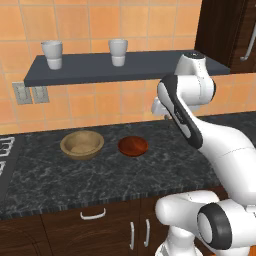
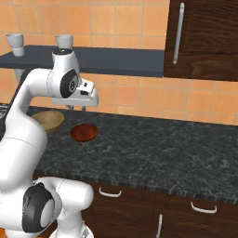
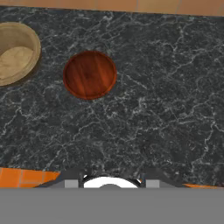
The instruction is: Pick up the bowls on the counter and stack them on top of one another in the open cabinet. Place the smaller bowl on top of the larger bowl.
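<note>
The tan bowl (image 1: 82, 144) sits on the black counter (image 1: 150, 172), toward its left part and close to the tiled wall. Just to its right, apart from it with a strip of bare stone between, lies the small reddish-brown bowl (image 1: 133, 146). Both stand upright and empty. In the hand view the reddish-brown bowl (image 3: 90, 74) lies in the upper left, and the tan bowl (image 3: 15, 52) is cut by the left edge; the counter (image 3: 166, 109) spreads below and to the right of them.

Above the bowls, the grey shelf (image 1: 150, 67) runs along the wall. Two white cups stand on it, one near its left end (image 1: 52, 54) and one near the middle (image 1: 118, 52). To the shelf's right hangs a dark brown cabinet (image 2: 204, 39) with a long metal handle.

The arm reaches up and over the counter, its hand held at about shelf-bottom height, well above the bowls and to their right. In the right base view the gripper (image 2: 76, 107) points down, hanging over the counter's front edge, nearer the robot than the reddish-brown bowl (image 2: 84, 132), and it holds nothing. Its fingers are small and partly hidden there, so I cannot tell how far apart they stand.

Below the counter are dark wood doors and drawers with pale handles (image 1: 93, 215).
</note>
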Controlling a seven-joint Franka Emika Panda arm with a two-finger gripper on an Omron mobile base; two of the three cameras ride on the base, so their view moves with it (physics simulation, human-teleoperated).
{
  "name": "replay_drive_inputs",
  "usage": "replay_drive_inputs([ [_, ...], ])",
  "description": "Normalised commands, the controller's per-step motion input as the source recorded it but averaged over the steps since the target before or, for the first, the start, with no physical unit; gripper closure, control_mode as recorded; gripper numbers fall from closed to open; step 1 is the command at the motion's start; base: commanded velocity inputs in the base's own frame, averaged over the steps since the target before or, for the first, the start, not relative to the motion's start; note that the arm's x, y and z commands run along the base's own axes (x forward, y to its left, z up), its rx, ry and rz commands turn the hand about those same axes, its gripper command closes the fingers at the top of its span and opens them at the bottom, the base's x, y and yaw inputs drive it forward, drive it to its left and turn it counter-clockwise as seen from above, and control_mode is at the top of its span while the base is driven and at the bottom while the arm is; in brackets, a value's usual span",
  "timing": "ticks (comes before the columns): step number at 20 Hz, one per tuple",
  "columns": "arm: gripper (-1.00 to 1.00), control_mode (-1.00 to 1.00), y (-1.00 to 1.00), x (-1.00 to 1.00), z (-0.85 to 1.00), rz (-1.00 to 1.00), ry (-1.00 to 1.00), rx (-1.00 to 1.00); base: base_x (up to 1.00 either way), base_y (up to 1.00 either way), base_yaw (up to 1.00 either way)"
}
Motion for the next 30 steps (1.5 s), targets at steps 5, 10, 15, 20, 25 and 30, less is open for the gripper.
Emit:
replay_drive_inputs([
  [5, -1.0, -1.0, 0.14, -0.01, -0.46, -0.05, -0.01, 0.0, 0.0, 0.0, 0.0],
  [10, -1.0, -1.0, 0.26, 0.38, -0.99, -0.16, 0.02, 0.15, 0.0, 0.0, 0.0],
  [15, -1.0, -1.0, 0.09, 0.68, -0.69, -0.25, 0.01, 0.15, 0.0, 0.0, 0.0],
  [20, -1.0, -1.0, 0.0, 0.74, -0.23, -0.06, 0.06, -0.02, 0.0, 0.0, 0.0],
  [25, -1.0, -1.0, 0.0, 0.55, -0.36, -0.01, 0.12, -0.01, 0.0, 0.0, 0.0],
  [30, -1.0, -1.0, 0.0, 0.25, -0.42, 0.0, 0.11, 0.0, 0.0, 0.0, 0.0],
])
